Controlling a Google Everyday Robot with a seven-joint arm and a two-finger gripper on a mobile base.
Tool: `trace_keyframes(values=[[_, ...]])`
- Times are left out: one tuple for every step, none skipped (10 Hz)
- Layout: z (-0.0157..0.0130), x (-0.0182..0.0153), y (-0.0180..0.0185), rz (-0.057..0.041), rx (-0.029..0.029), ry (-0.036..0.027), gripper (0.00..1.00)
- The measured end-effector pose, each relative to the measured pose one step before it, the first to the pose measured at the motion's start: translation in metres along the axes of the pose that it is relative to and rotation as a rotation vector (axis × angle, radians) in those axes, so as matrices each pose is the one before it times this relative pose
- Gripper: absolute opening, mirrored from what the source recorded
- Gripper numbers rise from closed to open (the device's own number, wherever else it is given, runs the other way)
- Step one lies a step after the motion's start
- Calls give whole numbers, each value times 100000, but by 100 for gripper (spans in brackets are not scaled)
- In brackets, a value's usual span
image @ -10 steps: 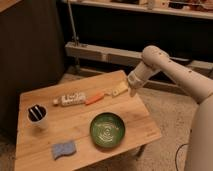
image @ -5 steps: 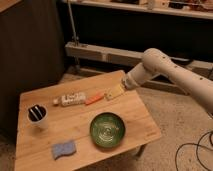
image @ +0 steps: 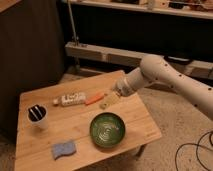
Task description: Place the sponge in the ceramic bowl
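The sponge (image: 64,149), a flat blue-grey pad with wavy edges, lies near the front left edge of the wooden table (image: 137,117). The ceramic bowl (image: 107,130), dark green with pale rings inside, stands at the front middle and holds nothing. My gripper (image: 116,94) is at the end of the white arm, well above the back middle of the table. It is behind the bowl and far from the sponge. A pale yellowish block (image: 108,102) sits right at its tip; whether it is held does not show.
An orange carrot-like piece (image: 94,98) and a white labelled bottle (image: 70,99) lie at the back of the table. A white cup (image: 38,116) with dark sticks stands at the left. Shelves run behind, and cables lie on the floor at right.
The arm has swung left and up, bringing the gripper higher over the table toward the carrot-like piece. The sponge and the bowl have not moved.
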Motion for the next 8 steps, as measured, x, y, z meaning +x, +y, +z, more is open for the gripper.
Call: trace_keyframes(values=[[683,-983,517,-8574,-3106,-967,80],[1078,-1022,486,-7034,-3979,-133,80],[1916,-1810,741,-9023,-6001,-362,80],[2334,-1858,791,-7823,-5878,24,80],[2461,-1631,966,-6943,-5053,602,80],[2404,-1336,1268,-6955,-5109,1415,80],[2723,-963,1439,-7528,-6615,2338,80],[2176,-295,811,-5439,-5084,1974,80]])
